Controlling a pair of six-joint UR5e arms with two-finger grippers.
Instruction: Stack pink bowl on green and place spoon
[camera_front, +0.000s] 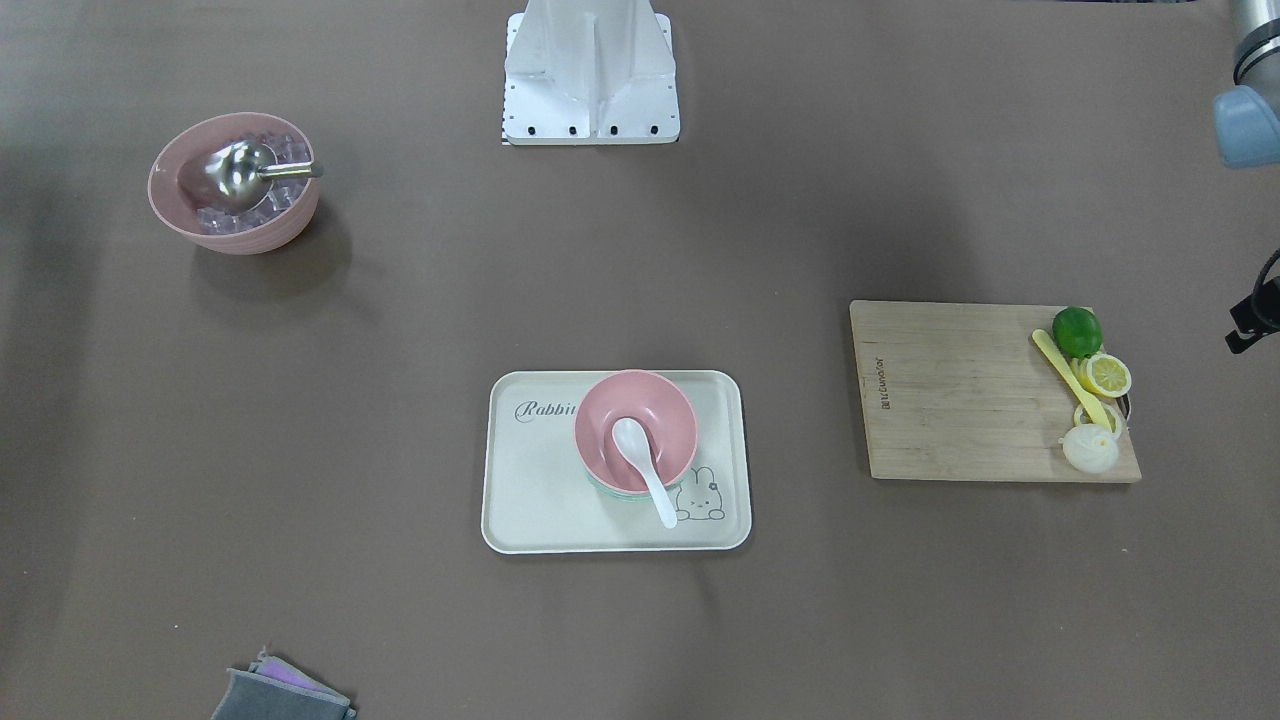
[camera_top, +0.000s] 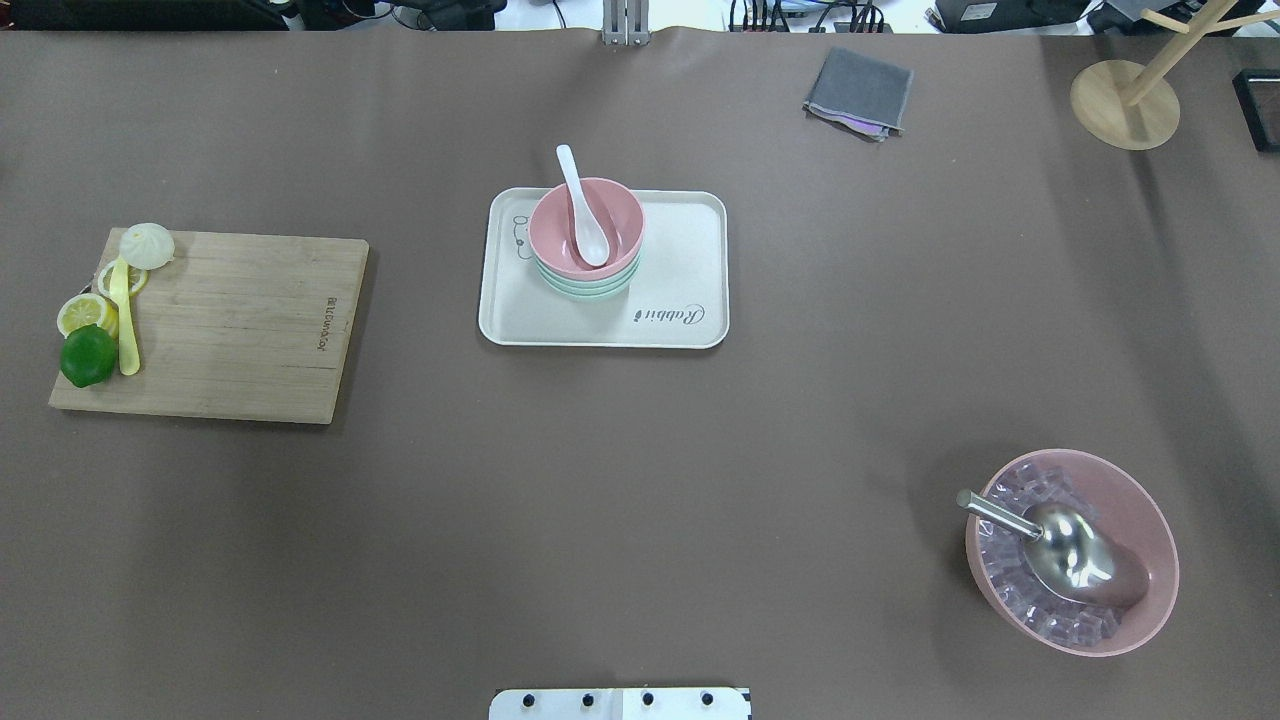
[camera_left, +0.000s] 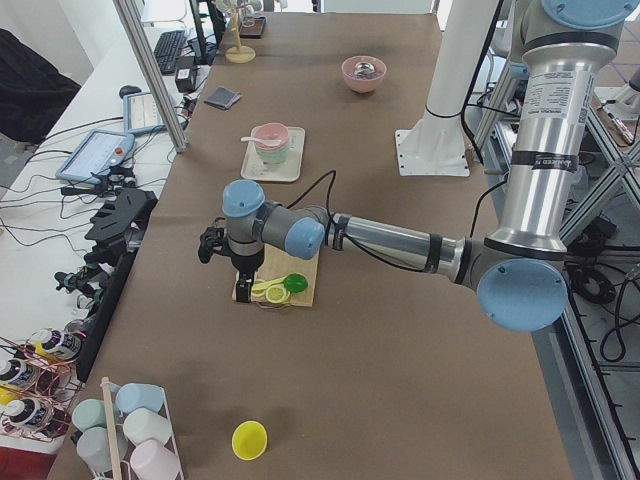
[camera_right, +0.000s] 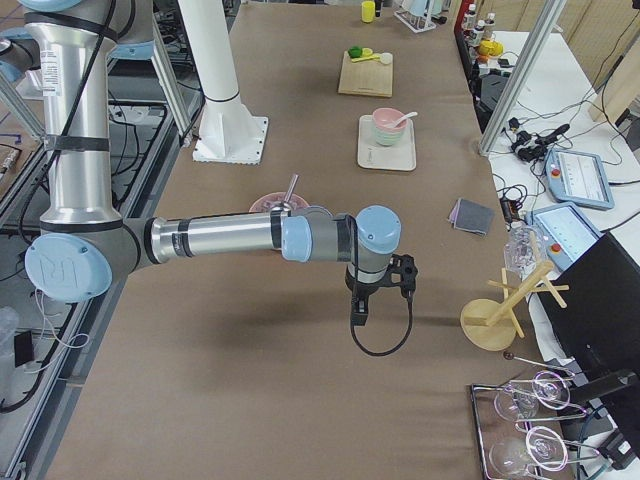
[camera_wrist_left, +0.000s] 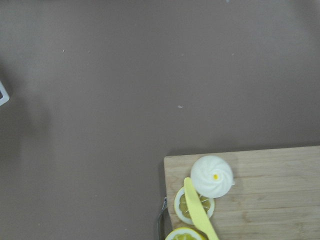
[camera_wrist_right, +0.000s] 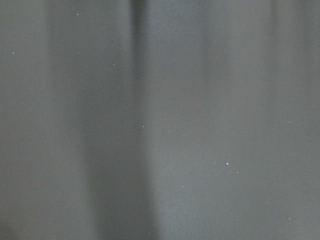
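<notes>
The pink bowl (camera_front: 655, 408) (camera_top: 612, 212) sits stacked on the green bowl (camera_top: 590, 291), whose rim shows below it, on the cream rabbit tray (camera_front: 540, 500) (camera_top: 680, 260) at mid-table. A white spoon (camera_front: 652, 482) (camera_top: 584, 215) rests in the pink bowl, its handle over the rim. My left gripper (camera_left: 242, 290) hangs over the near end of the cutting board, wide open. My right gripper (camera_right: 358, 315) hangs above bare table at the other end; it is wide open too.
A wooden cutting board (camera_front: 950, 390) (camera_top: 240, 320) carries a lime, lemon slices, a yellow utensil and a white bun (camera_wrist_left: 213, 175). A large pink bowl of ice cubes with a metal scoop (camera_front: 235, 180) (camera_top: 1070, 550) stands near the robot's right. A grey cloth (camera_top: 860, 90) and wooden stand (camera_top: 1125, 100) lie at the far edge.
</notes>
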